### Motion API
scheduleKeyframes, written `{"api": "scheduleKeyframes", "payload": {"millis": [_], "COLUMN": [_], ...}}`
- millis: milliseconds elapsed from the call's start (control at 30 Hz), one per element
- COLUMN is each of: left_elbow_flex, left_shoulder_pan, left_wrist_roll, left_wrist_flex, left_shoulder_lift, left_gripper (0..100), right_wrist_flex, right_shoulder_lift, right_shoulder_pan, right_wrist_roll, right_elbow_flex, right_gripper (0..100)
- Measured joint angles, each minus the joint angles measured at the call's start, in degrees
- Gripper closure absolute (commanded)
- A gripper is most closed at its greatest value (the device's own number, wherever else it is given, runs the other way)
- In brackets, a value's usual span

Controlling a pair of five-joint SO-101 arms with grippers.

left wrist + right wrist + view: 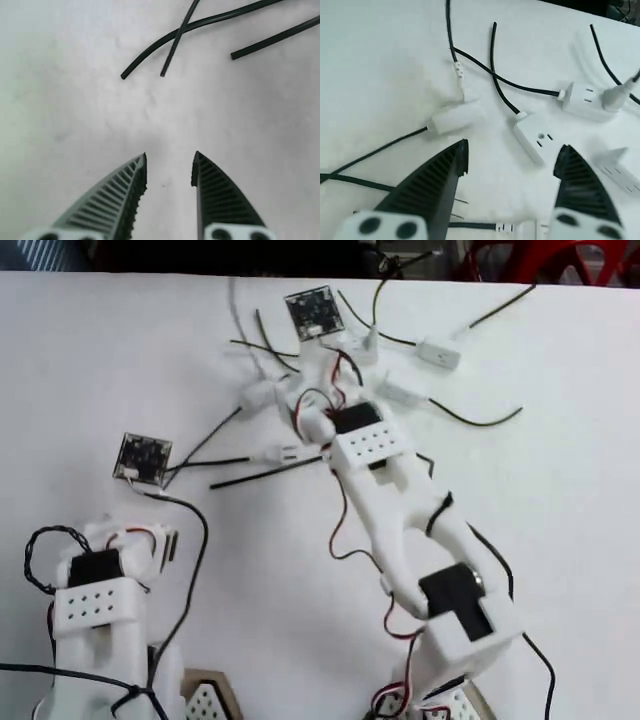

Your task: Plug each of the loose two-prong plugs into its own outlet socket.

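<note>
1. Step in hand, as judged: choosing and approaching a plug. Nothing held by either arm.
2. Above the tangle of cords, the right gripper [514, 150], with ribbed black fingers [430, 192] spread wide and empty.
3. Just beyond the tip of one finger, a white outlet socket: blocky moulded body on a thin black cord, with a plug at its side. Close beside the same finger, two thin metal prongs [460, 201] of another plug.
4. Ahead of the gap between the fingertips, nearer the other finger, another outlet socket [536, 140]: blocky white plastic with two slots and a round hole in its face.
5. Farther beyond that finger, a third outlet socket [581, 101] with a further plug [618, 95] at its end. Seated or merely touching: cannot be told.
6. Over the bare matte white table [60, 100], the left gripper [170, 155], its tapered, ridged fingers parted with nothing between them. Well ahead of their tips, the cut ends of black cords [150, 55].
7. Next move, as judged: calls for closing across the sides of the pronged plug, leaving its prongs free, then squaring them to the socket slots. Likely needs the light socket braced against sliding.
</note>
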Motion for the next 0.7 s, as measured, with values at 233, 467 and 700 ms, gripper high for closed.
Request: {"api": "scheduleKeyframes", "payload": {"millis": [233, 467, 700], "left_elbow_flex": [0.0, 0.0, 0.0], "left_shoulder_pan": [0.0, 0.0, 0.0], "left_wrist_roll": [0.0, 0.0, 0.0], "left_wrist_flex": [0.0, 0.0, 0.0], "left_shoulder_lift": [0.0, 0.0, 0.0], "left_gripper": [84, 84, 84], "right_wrist_flex": [13.45, 13.36, 18.81], "right_shoulder_lift": [-5.45, 3.16, 22.15], "right_shoulder_pan": [5.98, 10.99, 10.64], "right_wrist_roll": [1.41, 11.78, 16.7], "right_elbow_flex": [-0.09, -4.66, -23.21], "right_gripper": [76.5, 66.1, 62.2]}}
